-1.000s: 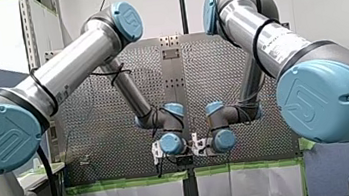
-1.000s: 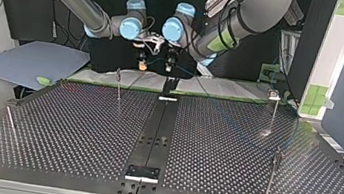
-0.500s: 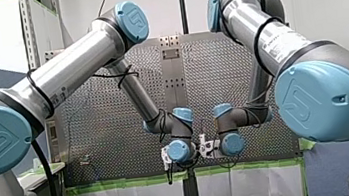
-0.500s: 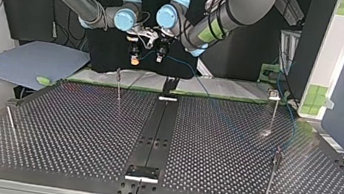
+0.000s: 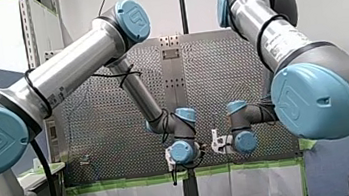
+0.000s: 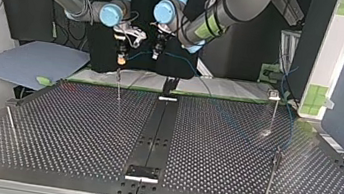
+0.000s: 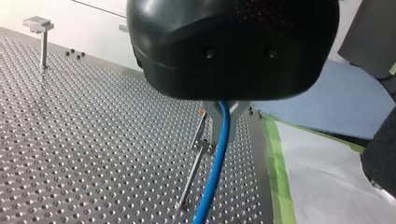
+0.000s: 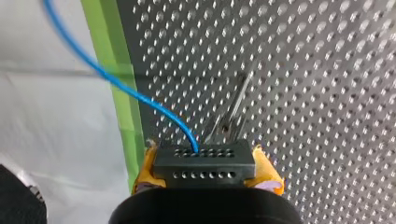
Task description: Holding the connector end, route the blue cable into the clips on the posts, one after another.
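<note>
1. Cable (image 8: 116, 84) ends in a black connector (image 8: 204, 167). My right gripper (image 8: 204, 164) clamps that block between its yellow pads (image 8: 267, 173), one pad on each short side.
2. My left gripper (image 7: 225, 114) is nearly closed, with its metal fingers (image 7: 214, 122) narrow around the cable. It sits just beside the right gripper.
3. Between the two grippers the cable hangs in a short, slack span. Past the left gripper it trails off over the table (image 6: 80, 125), well away from both.
4. A thin post (image 6: 119, 87) stands almost straight below the right gripper, with a clip (image 7: 204, 145) at its top. Neither gripper touches it, and I see no cable in any clip.
5. What could go wrong first is that the connector meets the post tip on the way down, because the block hangs right over it and not to one side.
6. The slack span could also miss the clip. A loose cable can ride past the slot, so it probably needs to be drawn taut first.
7. Pulling the grippers apart too hard has its own risk. The cable may slide through the metal fingers or twist the connector in the pads.
8. Both wrists point their fingers down, high above the far edge of the table. The forearms angle in towards each other, so there is little room between them.
</note>
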Controlling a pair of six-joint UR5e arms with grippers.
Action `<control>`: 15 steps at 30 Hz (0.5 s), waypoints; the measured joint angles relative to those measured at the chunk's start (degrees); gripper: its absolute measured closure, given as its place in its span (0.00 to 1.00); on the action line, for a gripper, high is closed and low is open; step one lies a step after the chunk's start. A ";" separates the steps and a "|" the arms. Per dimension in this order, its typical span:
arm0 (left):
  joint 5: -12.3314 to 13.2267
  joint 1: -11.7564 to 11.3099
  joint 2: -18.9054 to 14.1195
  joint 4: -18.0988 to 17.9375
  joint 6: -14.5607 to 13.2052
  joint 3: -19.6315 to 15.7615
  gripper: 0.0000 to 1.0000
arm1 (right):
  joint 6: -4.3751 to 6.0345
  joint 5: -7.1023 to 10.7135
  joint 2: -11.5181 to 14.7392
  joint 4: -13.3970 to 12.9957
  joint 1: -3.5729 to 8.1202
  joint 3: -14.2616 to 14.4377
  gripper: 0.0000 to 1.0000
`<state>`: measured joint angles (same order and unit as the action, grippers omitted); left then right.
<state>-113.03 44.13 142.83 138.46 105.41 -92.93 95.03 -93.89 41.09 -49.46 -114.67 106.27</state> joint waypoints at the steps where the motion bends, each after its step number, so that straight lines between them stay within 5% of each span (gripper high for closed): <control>1: -0.03 0.13 0.00 0.01 0.17 0.11 1.00 | -0.28 0.65 0.02 -0.57 0.68 0.58 1.00; 7: -0.54 1.27 1.50 1.76 0.99 2.46 1.00 | -1.64 3.57 0.03 -1.30 3.66 1.63 1.00; 15: -2.34 2.84 5.46 4.79 2.47 6.58 1.00 | -2.12 7.28 0.03 -1.45 7.37 1.70 1.00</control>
<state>-115.37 46.97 148.29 143.26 107.88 -86.35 92.91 -86.61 41.12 -50.91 -107.30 107.97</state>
